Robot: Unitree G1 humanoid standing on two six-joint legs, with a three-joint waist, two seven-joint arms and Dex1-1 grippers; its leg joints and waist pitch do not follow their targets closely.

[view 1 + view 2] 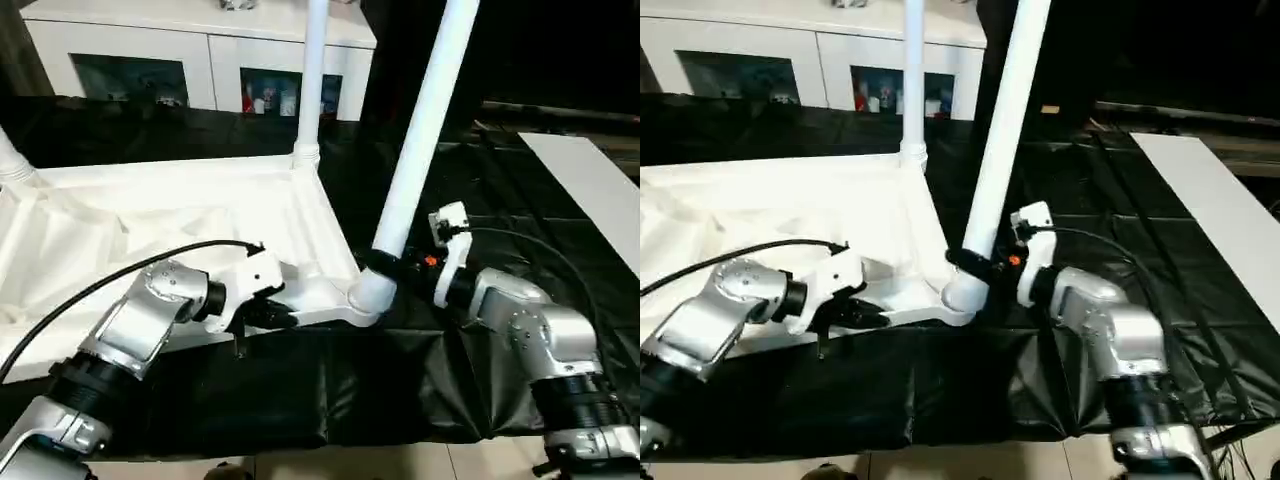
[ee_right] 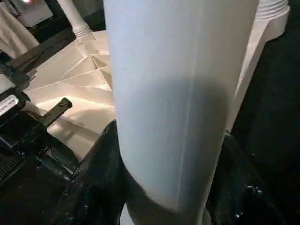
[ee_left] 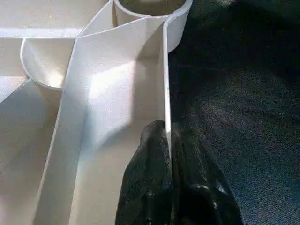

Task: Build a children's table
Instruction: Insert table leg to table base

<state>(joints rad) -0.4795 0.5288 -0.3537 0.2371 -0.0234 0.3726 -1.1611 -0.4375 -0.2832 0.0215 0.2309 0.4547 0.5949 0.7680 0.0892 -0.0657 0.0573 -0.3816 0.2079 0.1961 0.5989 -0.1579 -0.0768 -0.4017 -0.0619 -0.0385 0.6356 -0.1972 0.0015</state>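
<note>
The tabletop (image 1: 180, 225) lies upside down on the black-draped counter (image 1: 300, 400), ribbed underside facing up, its long axis running away from the right gripper (image 1: 385, 268) across toward the robot's left. That gripper has its two black fingers (image 2: 93, 187) closed round the base of a leg (image 1: 420, 140), one finger on either side of the white tube, just above where the leg's foot meets the near corner socket (image 1: 368, 296). The leg does not stand straight: its long axis rises from the socket and leans up and over toward the right arm's side, its top going out past the upper edge of the head view. Beyond the right gripper, at the far corner of the same short end, a second leg (image 1: 314, 70) stands upright in its socket, pointing straight up. The left gripper (image 1: 283, 317) sits just beside the right one along the near edge, its fingers (image 3: 152, 187) pinched almost together on the thin upright rim (image 3: 166, 89) of the tabletop, one finger inside the rim and one outside; ahead of it along that rim is the round socket. At the far left, well apart from both grippers, the base of a third leg (image 1: 12, 160) shows. Behind the counter stands a white cabinet (image 1: 200, 50) with dark glass doors.
</note>
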